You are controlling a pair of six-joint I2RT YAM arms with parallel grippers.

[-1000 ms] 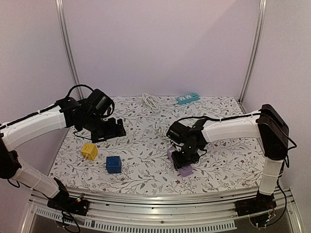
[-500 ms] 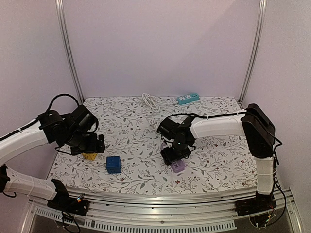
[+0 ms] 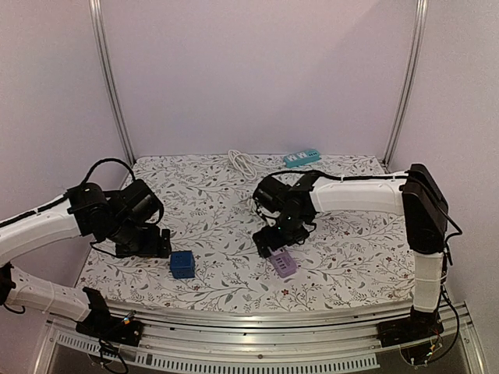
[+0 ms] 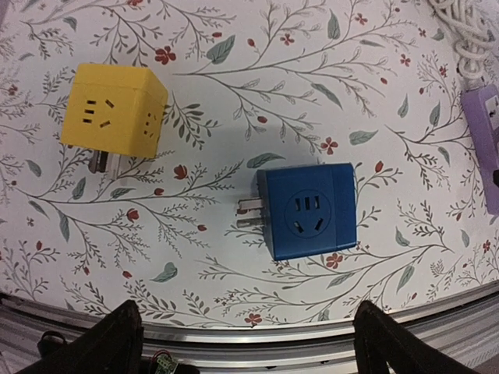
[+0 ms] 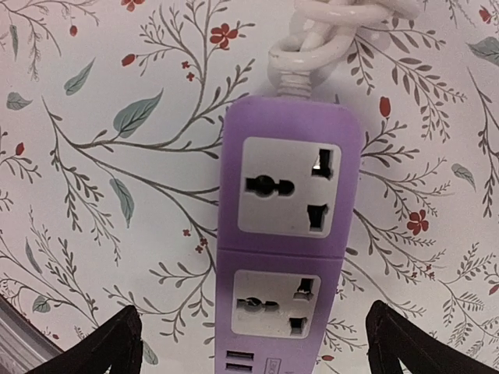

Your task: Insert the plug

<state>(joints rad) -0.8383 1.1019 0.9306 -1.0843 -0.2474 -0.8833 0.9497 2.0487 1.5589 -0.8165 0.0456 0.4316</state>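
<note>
A blue cube plug (image 4: 306, 210) lies on the flowered cloth with its prongs pointing left; in the top view the blue cube plug (image 3: 182, 264) sits near the front left. A yellow cube plug (image 4: 115, 111) lies to its left, hidden in the top view under my left gripper (image 3: 145, 242). That left gripper (image 4: 249, 343) hangs open above the two cubes, touching neither. A purple power strip (image 5: 284, 234) lies flat with two sockets facing up. My right gripper (image 5: 253, 343) is open above the strip's end, its fingers wide on either side and not touching it. In the top view the right gripper (image 3: 274, 236) hovers over the purple power strip (image 3: 284, 263).
A teal power strip (image 3: 302, 158) and a coiled white cord (image 3: 243, 164) lie at the back of the table. The purple strip's white cable (image 5: 327, 27) runs away from it. An aluminium rail (image 4: 257, 331) borders the near edge close to the blue cube.
My right gripper has opened and let go of the purple strip, which shifted slightly left before release. My left arm swung forward and down over the yellow cube.
</note>
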